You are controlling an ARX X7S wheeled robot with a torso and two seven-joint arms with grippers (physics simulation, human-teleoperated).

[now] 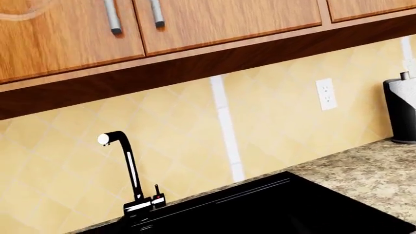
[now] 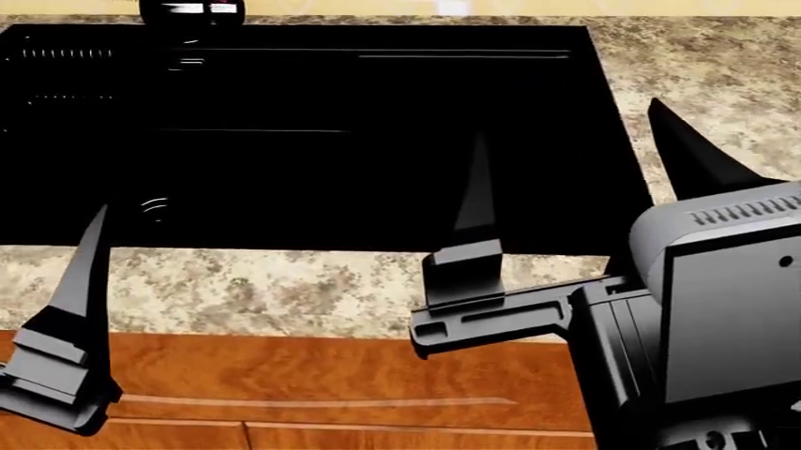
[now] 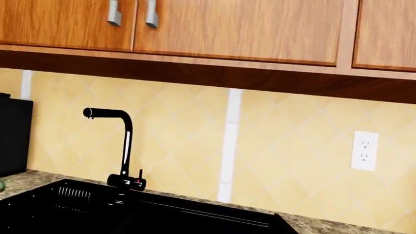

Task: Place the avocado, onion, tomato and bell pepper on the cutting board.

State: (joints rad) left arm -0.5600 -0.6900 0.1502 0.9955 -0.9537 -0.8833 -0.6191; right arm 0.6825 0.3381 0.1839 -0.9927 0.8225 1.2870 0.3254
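Both arms hang over the black sink [image 2: 300,131]: the right gripper [image 2: 576,187] is spread wide and empty, while only one finger of the left gripper [image 2: 75,281] shows, so its opening is unclear. Only a bit of one green vegetable and no cutting board is in view, so reaching blind risks striking the faucet [image 3: 123,146] or countertop [image 2: 288,291].

The right gripper [image 2: 579,178] was raised, its two fingers pointing forward and spread wide apart, empty. Only one finger [image 2: 78,281] of the left gripper showed, also pointing forward.
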